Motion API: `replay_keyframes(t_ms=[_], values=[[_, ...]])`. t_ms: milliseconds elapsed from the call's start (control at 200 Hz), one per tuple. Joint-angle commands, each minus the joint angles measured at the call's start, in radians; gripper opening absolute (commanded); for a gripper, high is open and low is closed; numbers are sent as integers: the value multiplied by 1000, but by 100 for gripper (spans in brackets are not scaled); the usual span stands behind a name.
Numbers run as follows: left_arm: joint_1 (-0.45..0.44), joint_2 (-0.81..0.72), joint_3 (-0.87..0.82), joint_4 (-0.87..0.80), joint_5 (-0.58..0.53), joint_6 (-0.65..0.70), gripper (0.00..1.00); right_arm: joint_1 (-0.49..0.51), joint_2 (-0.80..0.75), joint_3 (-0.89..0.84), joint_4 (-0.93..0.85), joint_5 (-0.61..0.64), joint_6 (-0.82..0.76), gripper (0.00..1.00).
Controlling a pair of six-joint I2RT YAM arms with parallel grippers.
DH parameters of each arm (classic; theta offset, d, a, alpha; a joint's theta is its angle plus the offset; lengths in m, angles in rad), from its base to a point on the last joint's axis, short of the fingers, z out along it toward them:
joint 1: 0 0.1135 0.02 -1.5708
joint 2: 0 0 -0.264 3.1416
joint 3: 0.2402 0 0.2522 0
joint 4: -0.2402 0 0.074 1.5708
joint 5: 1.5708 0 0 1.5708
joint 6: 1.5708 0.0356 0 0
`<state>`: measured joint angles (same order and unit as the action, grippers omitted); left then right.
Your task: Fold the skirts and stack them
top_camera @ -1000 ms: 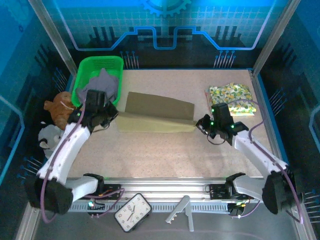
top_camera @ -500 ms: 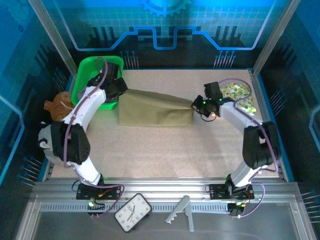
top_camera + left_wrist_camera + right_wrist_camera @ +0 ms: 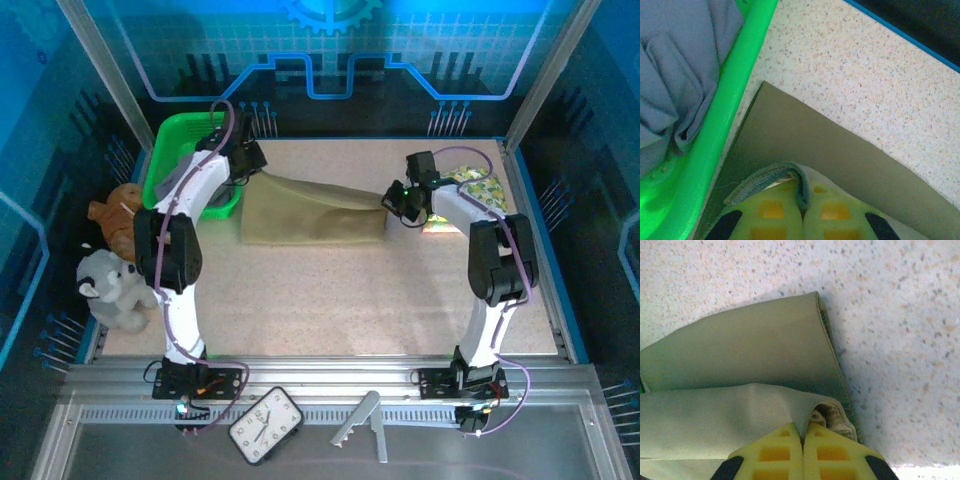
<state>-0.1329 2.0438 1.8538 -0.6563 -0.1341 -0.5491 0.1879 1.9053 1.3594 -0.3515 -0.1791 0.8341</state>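
Olive-khaki skirt (image 3: 315, 212) lies across the far middle of the table (image 3: 330, 300), between the green basket (image 3: 157, 170) and the yellow-green floral skirt (image 3: 487, 187). The left gripper (image 3: 250, 165) is clamped on one hem corner just beside the basket rim. The right gripper (image 3: 398, 200) is pinched shut on the opposite corner, and each holds a layer above cloth beneath it. This looks like the first fold, partway done. The next move probably calls for lowering both corners evenly so the edges match, then letting go, with the left corner kept outside the basket, where the grey-lavender skirt (image 3: 670, 75) sits.
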Motion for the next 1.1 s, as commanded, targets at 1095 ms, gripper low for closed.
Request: replay_keyframes(t_ms=[1095], values=[[70, 312, 432, -115, -39, -31, 4, -51, 367, 565, -64, -105, -39, 4]])
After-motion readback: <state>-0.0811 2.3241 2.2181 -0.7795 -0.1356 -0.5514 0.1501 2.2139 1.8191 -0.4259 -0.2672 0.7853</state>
